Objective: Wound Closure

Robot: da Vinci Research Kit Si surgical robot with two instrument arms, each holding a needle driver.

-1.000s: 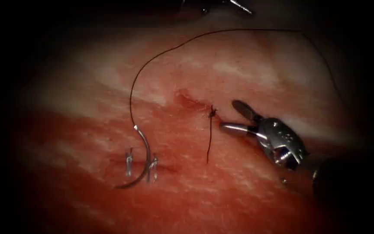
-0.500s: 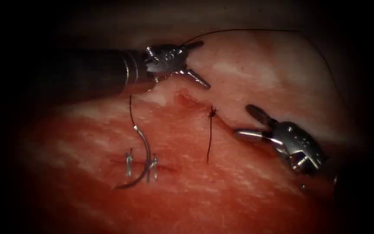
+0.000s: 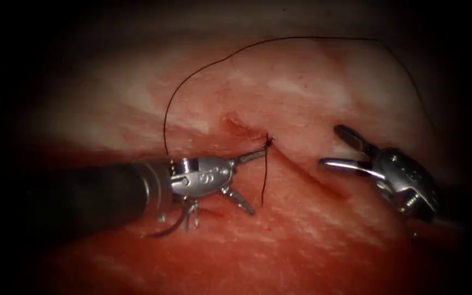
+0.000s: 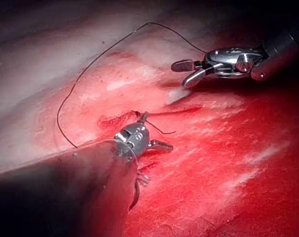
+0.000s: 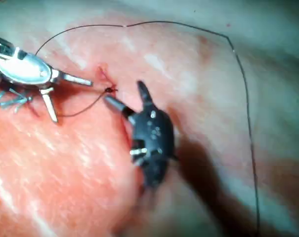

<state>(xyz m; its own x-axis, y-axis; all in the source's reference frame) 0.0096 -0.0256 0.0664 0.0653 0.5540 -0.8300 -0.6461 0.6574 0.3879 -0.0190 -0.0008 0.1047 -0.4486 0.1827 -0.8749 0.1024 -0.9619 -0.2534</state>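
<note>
Pork-belly tissue [image 3: 312,82] across the endoscope view, pale toward twelve o'clock, wet with red fluid [image 3: 279,246] toward six. Through its middle a cut [image 3: 301,166], slanting from about eleven o'clock down to four.

From nine o'clock, the left arm's tool [image 3: 258,182]: dark shaft nearly level, wrist straight, fingers spread wide in a V and gripping nothing. Upper finger [image 3: 252,156] aimed at two o'clock, its tip just beside the knot [image 3: 269,141] on the cut; whether touching, cannot tell. Lower finger aimed at five o'clock.

From four o'clock, on the cut's right side, the right arm's tool [image 3: 330,145]: wrist bent, fingers wide apart, pointing to nine and ten o'clock, gripping nothing, clear of the knot. Same spread fingers confirmed in the right wrist view [image 5: 125,95].

Long dark thread [image 3: 219,57] arching from behind the left tool's wrist up to twelve o'clock, then away toward two. From the knot, a short cut end of thread [image 3: 264,180] lying straight toward six o'clock, between the left tool's fingers.

Curved needle [image 3: 165,230] held by neither tool, on the cut's left side at seven o'clock, partly hidden beneath the left tool's wrist, beside small metal clips [image 3: 194,210]. Seemingly flat on the surface; tip in the tissue or not, impossible to say.

Judged nearer to both knot and needle: the left arm's tool.
</note>
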